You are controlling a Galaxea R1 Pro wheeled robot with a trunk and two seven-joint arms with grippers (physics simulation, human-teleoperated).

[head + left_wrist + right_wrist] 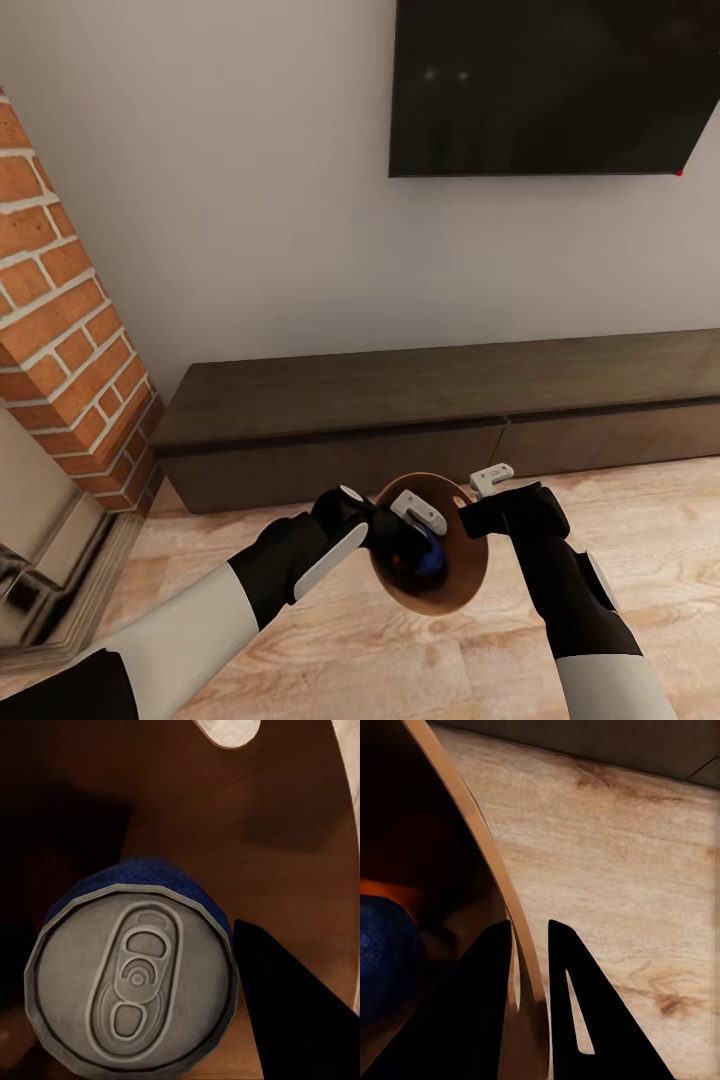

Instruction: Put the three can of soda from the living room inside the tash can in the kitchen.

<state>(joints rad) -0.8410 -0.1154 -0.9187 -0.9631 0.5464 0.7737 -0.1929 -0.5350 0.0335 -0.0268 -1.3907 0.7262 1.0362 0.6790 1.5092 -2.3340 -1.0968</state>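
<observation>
Right end effector (531, 967) pinches the trash can (455, 590) rim; left end effector (405, 540) holds the blue can (135, 975) inside.

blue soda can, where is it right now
The blue soda can sits inside the trash can, low in the head view between both arms, in the left gripper; the right gripper pinches the bin's rim.

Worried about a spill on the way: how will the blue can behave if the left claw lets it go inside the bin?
The blue soda can is a smooth cylinder, so it would likely roll or slide. The bin, pinched at its rim by the right claw, probably contains it.
</observation>
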